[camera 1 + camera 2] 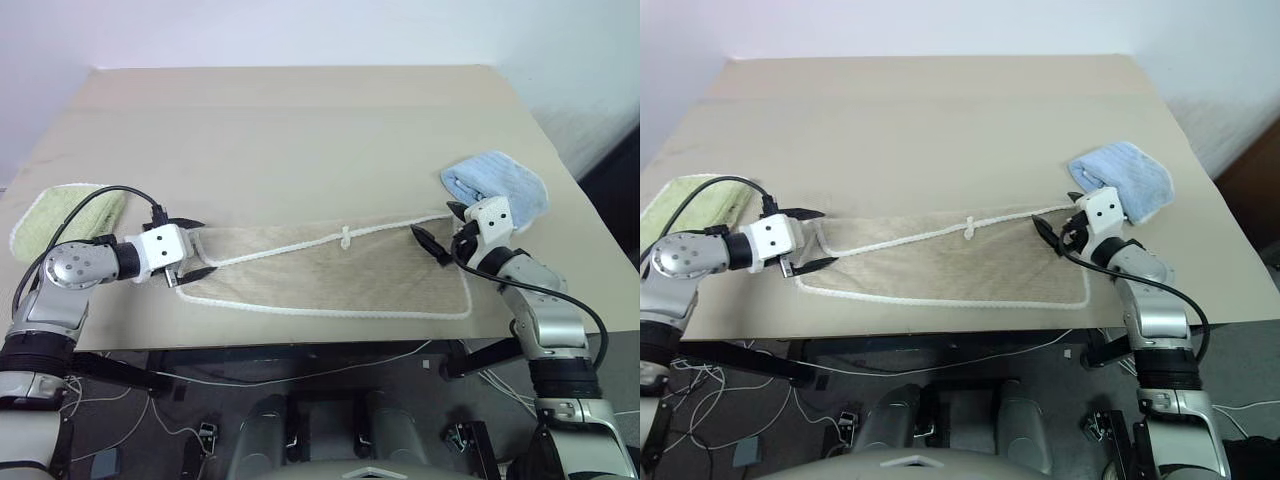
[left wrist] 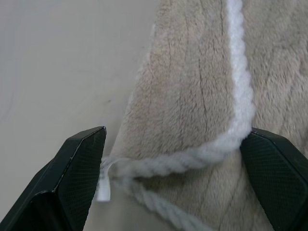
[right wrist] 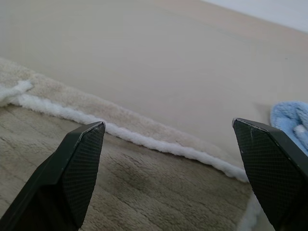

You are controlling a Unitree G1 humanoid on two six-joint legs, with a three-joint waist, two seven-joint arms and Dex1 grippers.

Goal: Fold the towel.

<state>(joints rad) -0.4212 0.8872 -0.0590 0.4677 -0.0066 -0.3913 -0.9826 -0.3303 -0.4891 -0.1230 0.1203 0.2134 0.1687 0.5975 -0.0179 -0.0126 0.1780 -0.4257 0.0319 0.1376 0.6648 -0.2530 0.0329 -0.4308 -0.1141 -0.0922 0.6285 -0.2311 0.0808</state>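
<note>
Left eye view: towel (image 1: pixel 330 272) is laid folded along the table's (image 1: pixel 300 130) near edge, between both grippers. Left gripper (image 1: pixel 190 250) is spread wide around the towel's left corner; right gripper (image 1: pixel 442 231) is wide open over the right end, nothing held.

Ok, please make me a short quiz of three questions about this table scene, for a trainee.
1. True or false: the left gripper is shut on the beige towel.
2. Which lies nearest the right gripper? A) green towel B) blue towel C) white loop
3. Fill in: the beige towel is edged with white ____.

Key: 1 false, both grippers are open at the towel's ends; 2 B; 3 cord.
</note>
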